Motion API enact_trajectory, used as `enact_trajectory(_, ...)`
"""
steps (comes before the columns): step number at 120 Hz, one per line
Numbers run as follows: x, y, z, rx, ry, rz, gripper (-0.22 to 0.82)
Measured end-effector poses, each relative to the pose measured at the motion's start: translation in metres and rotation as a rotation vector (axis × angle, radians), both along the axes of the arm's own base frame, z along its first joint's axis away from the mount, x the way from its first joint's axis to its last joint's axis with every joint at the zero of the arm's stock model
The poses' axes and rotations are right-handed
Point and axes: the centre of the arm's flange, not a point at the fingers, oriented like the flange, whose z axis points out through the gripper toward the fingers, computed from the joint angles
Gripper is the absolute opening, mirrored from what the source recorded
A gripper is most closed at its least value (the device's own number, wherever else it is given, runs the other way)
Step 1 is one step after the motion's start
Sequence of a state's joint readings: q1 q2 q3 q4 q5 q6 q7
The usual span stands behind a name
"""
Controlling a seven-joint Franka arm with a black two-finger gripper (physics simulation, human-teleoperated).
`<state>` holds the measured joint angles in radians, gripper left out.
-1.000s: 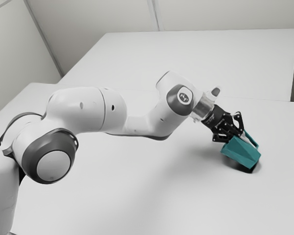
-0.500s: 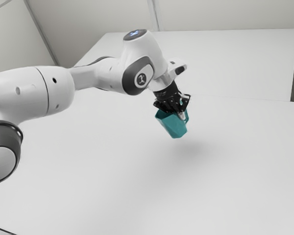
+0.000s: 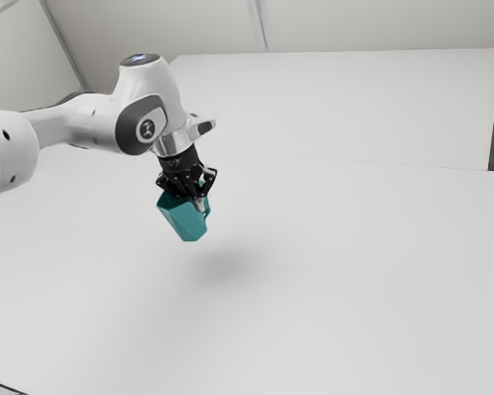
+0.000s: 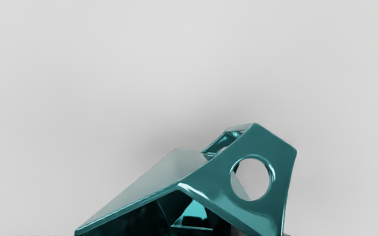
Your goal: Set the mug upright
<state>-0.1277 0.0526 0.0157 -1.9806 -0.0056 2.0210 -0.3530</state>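
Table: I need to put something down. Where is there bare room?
Bare table stretches from the shadow beneath the mug to the exterior view's right edge. Crowded: around the end effector, holding the mug aloft.

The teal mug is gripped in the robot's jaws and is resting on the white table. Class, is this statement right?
Not quite: the mug is not resting on the white table. The exterior view shows it held up above the surface, its soft shadow lying apart from it. The rest stands: the mug is teal, and the jaws are closed on it.
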Motion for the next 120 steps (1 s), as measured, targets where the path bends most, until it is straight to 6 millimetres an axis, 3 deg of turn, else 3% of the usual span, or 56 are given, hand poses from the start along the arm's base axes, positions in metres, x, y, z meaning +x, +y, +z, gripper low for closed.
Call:
enact_trajectory(19, -0.009, 0.016, -0.030, 0.004, 0.047, 0.010, -0.18)
enact_trajectory(54, -0.001, 0.013, -0.078, 0.008, 0.080, -0.018, -0.18)
enact_trajectory(80, 0.002, 0.013, -0.092, 0.008, 0.074, -0.027, -0.18)
enact_trajectory(102, 0.001, 0.012, -0.091, 0.004, 0.074, -0.036, 0.23)
enact_trajectory(120, 0.001, 0.012, -0.082, 0.001, 0.058, -0.041, 0.42)
